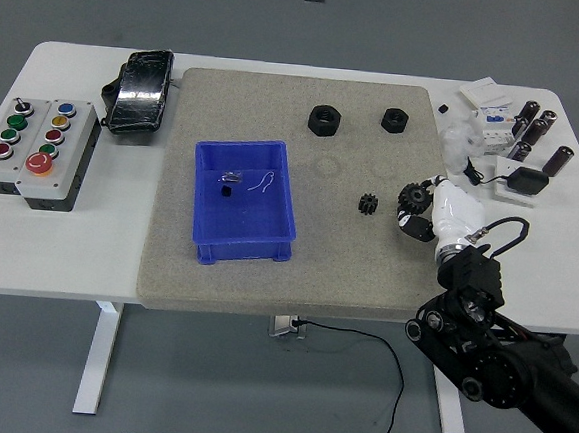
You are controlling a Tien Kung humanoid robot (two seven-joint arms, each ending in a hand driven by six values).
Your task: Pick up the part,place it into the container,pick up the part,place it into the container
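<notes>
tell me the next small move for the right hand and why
Probably a short reach left to close on the small black gear. The right hand sits just right of another small gear on the grey mat, apparently holding a black gear, and the blue container further left seems to hold only something small.

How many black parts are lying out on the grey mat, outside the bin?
3: two hex nuts near the mat's far edge, and a small gear right of the blue bin. The right hand may hide more.
</notes>
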